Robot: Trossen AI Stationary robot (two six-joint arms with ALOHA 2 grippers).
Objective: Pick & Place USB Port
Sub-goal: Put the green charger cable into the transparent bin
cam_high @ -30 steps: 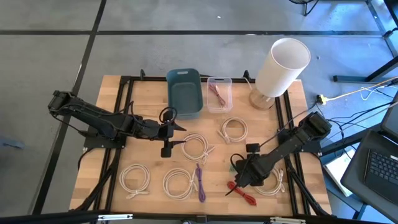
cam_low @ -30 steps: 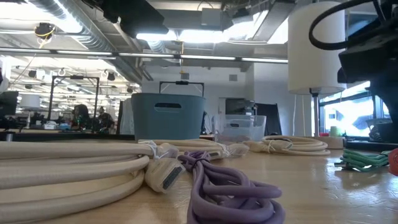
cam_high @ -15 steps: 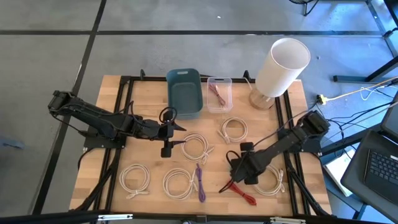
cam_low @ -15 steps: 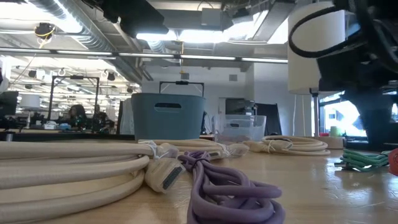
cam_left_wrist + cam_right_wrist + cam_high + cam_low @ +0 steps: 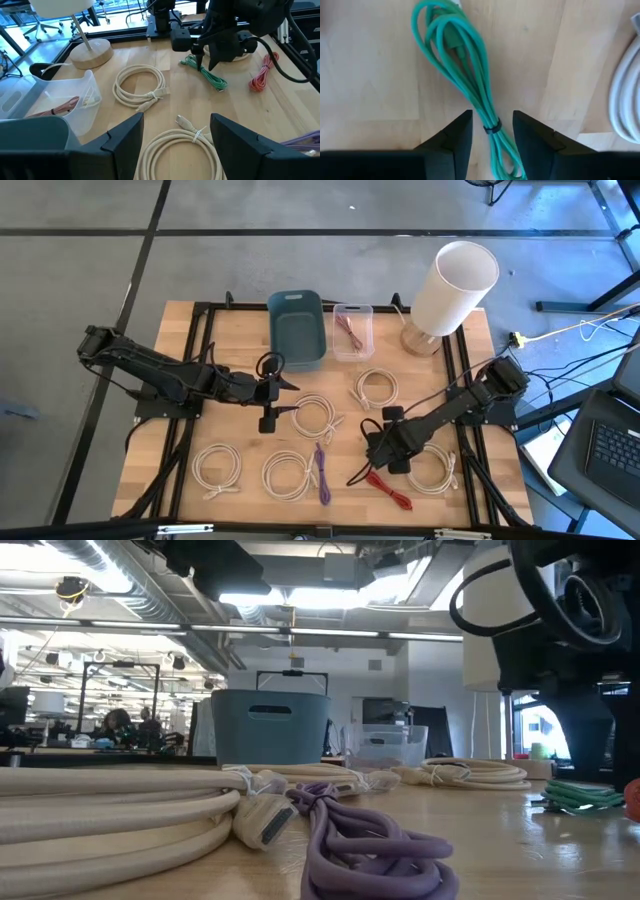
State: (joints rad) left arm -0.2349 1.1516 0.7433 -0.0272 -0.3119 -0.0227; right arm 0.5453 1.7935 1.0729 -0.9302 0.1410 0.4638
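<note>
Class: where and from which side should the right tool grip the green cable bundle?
Grip the green cable bundle at its tied waist by the black band, from straight above. The strands are pinched narrow there and the bundle lies flat, already between the open right tool fingers.

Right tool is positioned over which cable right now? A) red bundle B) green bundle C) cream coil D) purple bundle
B: the right wrist view shows the right tool with its two fingers apart on either side of the tied green cable bundle lying on the wooden table; the left wrist view shows the same pairing, with the red cable bundle off to one side.
</note>
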